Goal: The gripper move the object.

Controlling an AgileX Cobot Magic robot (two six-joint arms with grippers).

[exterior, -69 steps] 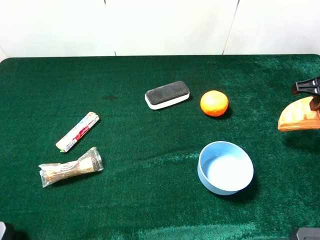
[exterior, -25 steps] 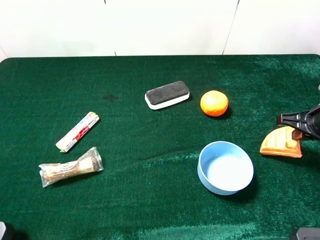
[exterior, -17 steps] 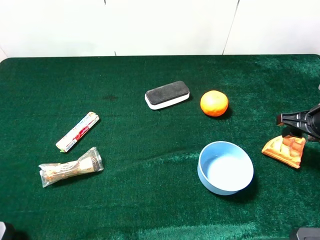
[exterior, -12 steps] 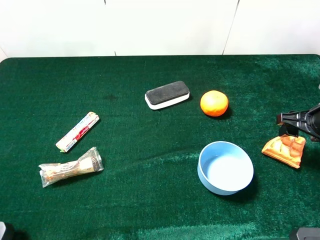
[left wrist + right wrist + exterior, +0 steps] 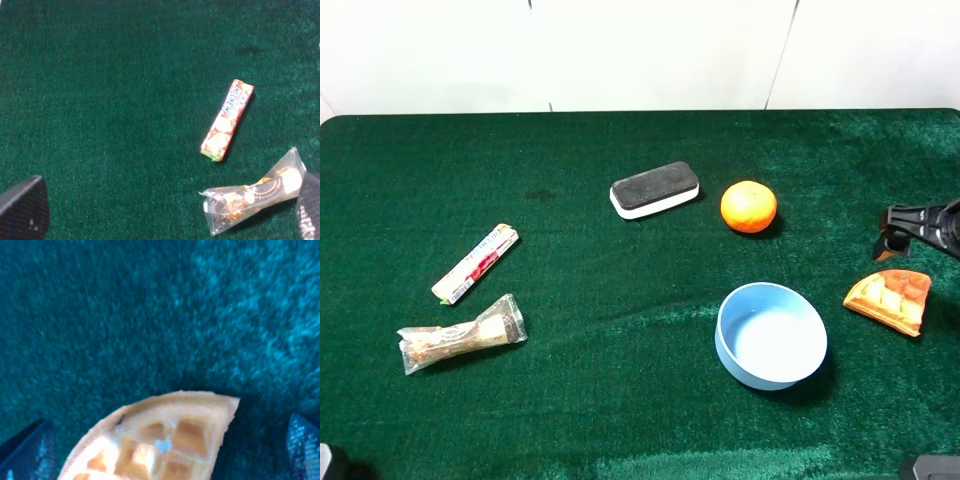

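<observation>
My right pincer (image 5: 898, 228) hangs at the right edge of the green cloth (image 5: 620, 400), to the right of the blue bowl (image 5: 771, 335) and a little farther back. Its jaws stand wide apart and hold nothing; in my right wrist view the two dark fingertips (image 5: 25, 452) sit at opposite sides with the waffle wedge (image 5: 155, 445) lying loose between them, touching neither.

The waffle wedge (image 5: 890, 299) rests flat on the cloth just right of the bowl, dimpled face up, apart from the bowl's rim. My right pincer is above and just behind it, not in contact.

Behind the bowl sits the round orange (image 5: 749, 206), and to the left of that, also behind the bowl, the black-topped eraser (image 5: 655, 189). Well to the left of the bowl lie a candy stick (image 5: 475, 263) and, just in front of it, a clear snack packet (image 5: 462, 335).

My left pincer (image 5: 165, 220) hovers over that left area with its tips spread to the two edges of my left wrist view, empty, the candy stick (image 5: 227, 120) and packet (image 5: 255, 192) lying between them on the cloth.
</observation>
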